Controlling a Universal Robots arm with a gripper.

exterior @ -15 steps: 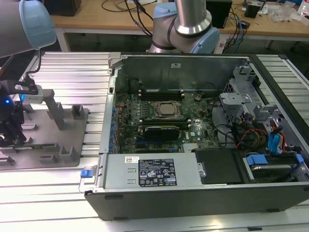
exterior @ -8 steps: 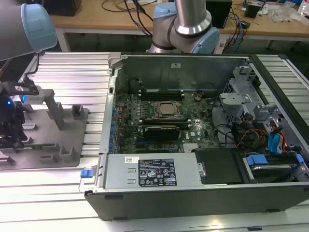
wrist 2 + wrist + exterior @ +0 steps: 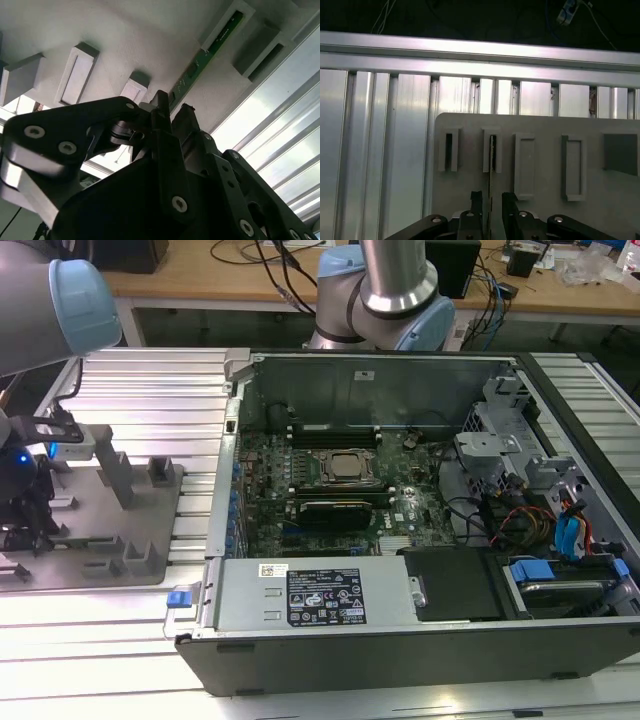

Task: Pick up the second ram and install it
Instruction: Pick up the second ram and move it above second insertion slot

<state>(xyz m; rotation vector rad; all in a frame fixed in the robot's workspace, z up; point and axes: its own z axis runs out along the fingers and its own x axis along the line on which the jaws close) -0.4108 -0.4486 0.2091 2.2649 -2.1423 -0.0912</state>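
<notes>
at the exterior view's left the arm (image 3: 30, 320) bends down over the grey holder block (image 3: 110, 540) on the bench (image 3: 130, 380), well apart from the open computer case (image 3: 400, 490) at the right. in the first wrist view the second ram (image 3: 491, 155) stands on edge in that block, and the pincer (image 3: 491, 197) straddles it, narrowly parted, clamping nothing. we judge the stick light, stiff and brittle, best pinched on its flat faces near mid-length.

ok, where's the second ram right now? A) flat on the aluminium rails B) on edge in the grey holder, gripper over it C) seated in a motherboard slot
B: in the first wrist view the second ram stands on edge in the grey holder, the open gripper straddling it.
</notes>
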